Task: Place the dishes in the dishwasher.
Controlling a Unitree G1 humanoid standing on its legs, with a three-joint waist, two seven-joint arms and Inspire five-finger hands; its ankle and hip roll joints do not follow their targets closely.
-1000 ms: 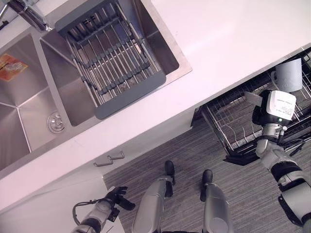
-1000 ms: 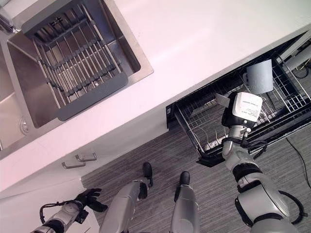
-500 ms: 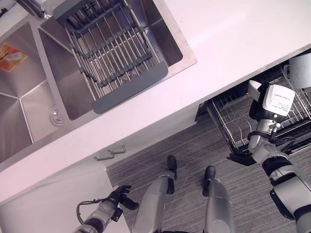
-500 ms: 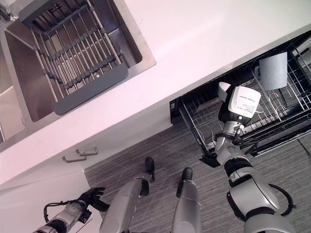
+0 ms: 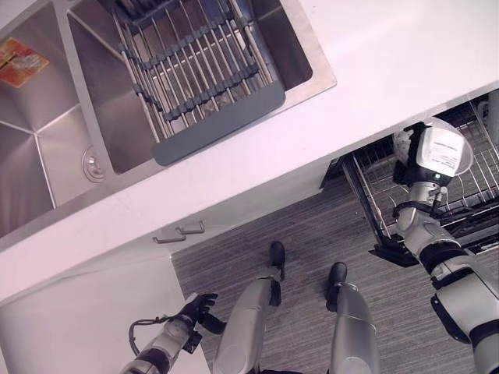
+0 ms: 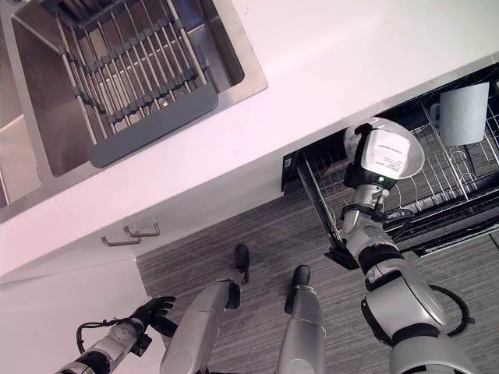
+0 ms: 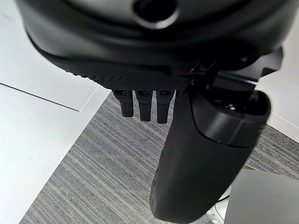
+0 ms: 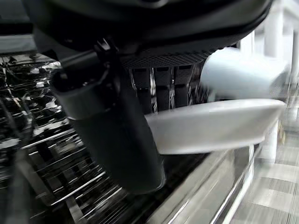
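Loading a white plate into the dishwasher rack

Hanging idle low on the left beside the white cabinet, the left hand has relaxed, straight fingers and holds nothing. Far left sits the steel sink with a grey drying rack laid across its basin, and the white counter runs on to the right. On the right, the right hand pinches the plate by its rim, thumb over it, above the pulled-out wire rack. A good placement would probably tip the plate upright between the tines before letting go. A grey mug already stands in the rack further right, and the counter edge overhangs closely.
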